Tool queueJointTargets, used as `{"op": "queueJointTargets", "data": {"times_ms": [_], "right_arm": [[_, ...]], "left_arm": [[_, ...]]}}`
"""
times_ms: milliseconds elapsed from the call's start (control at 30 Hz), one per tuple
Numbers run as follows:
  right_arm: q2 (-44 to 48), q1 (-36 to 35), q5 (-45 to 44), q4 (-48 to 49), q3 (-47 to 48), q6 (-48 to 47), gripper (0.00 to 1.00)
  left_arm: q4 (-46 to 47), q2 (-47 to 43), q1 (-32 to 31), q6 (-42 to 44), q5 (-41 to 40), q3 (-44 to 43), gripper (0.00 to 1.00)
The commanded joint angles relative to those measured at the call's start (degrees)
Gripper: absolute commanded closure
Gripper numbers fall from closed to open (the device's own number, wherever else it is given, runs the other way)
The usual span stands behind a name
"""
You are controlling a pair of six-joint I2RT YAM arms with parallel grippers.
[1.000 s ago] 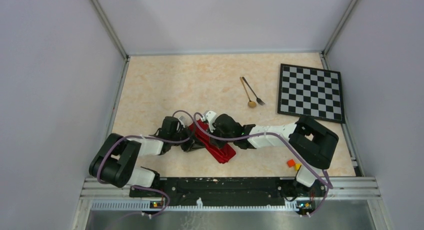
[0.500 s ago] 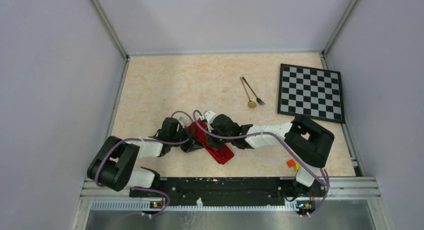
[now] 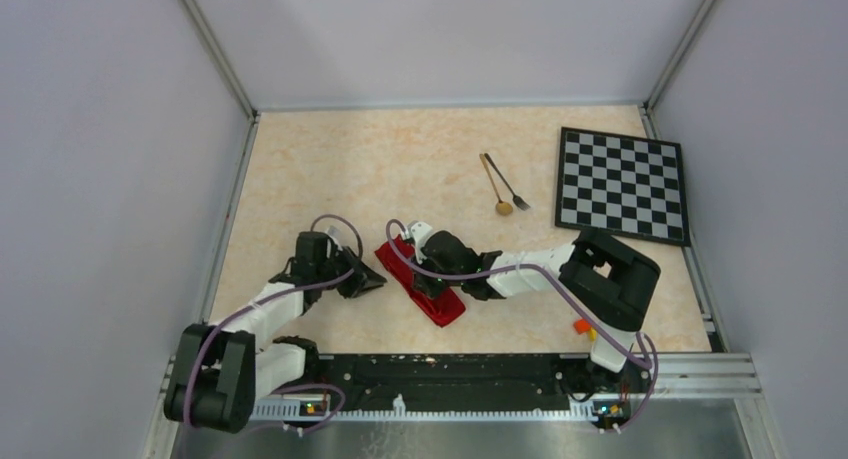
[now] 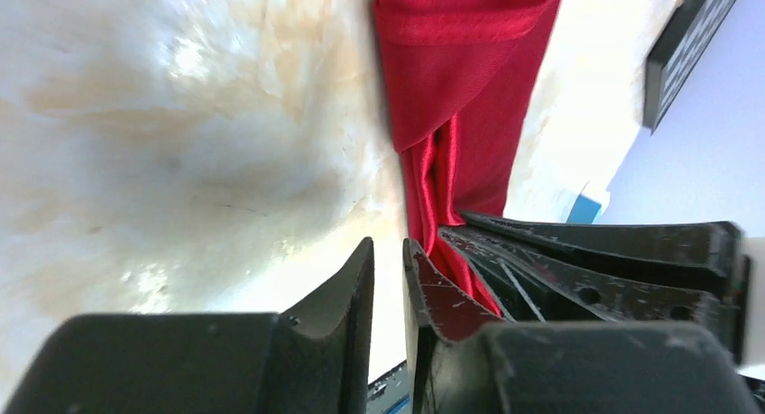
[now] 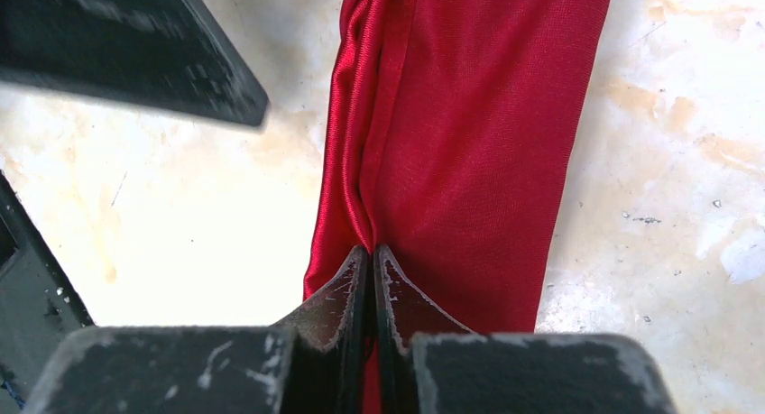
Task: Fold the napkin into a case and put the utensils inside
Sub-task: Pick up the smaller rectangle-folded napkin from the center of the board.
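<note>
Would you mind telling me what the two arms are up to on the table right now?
The right gripper is pinched shut on a fold of the deep-red napkin, which lies as a narrow folded packet near the front of the table. The left gripper sits close beside it, jaws slightly apart and holding nothing. The gold spoon and dark fork lie untouched farther back, beside the checkered board, not yet inside the napkin.
</note>
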State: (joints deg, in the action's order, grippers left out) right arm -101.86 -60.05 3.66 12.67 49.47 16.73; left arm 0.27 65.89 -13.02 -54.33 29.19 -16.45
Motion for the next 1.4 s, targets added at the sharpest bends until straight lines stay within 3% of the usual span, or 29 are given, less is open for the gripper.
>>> {"op": "queueJointTargets", "data": {"times_ms": [0,167,267,433,633,700,933,1100,1367], "right_arm": [[0.0,-0.7,-2.0,0.6,-1.2,-0.2,0.97],[0.0,-0.7,-1.5,1.1,-1.5,-0.3,0.96],[-0.1,-0.7,-1.1,1.3,-1.4,-0.3,0.96],[-0.2,-0.6,-1.1,1.6,-1.4,-0.2,0.96],[0.2,-0.7,-0.5,0.6,-0.5,-0.4,0.93],[1.2,-0.9,-0.4,-0.8,0.2,-0.7,0.89],[7.0,-4.0,-5.3,-8.6,3.7,-6.4,0.53],[3.4,-6.1,-10.4,-12.0,7.8,-10.4,0.36],[-3.1,-8.6,-19.7,-14.7,12.5,-12.8,0.35]], "left_arm": [[-10.6,-6.2,5.7,7.8,2.8,-5.8,0.77],[-10.6,-1.1,6.5,9.9,5.1,-14.0,0.89],[-9.9,4.9,6.5,10.9,6.4,-18.0,0.91],[-3.4,13.1,6.4,10.0,8.9,-19.6,0.92],[2.6,22.7,5.1,10.1,6.5,-18.9,0.95],[2.7,26.5,5.2,10.3,5.3,-18.7,0.97],[0.5,29.6,5.2,11.5,0.5,-18.5,1.00],[0.0,29.8,5.3,11.5,0.3,-18.8,1.00],[0.0,29.4,5.3,11.7,1.1,-19.8,1.00]]}}
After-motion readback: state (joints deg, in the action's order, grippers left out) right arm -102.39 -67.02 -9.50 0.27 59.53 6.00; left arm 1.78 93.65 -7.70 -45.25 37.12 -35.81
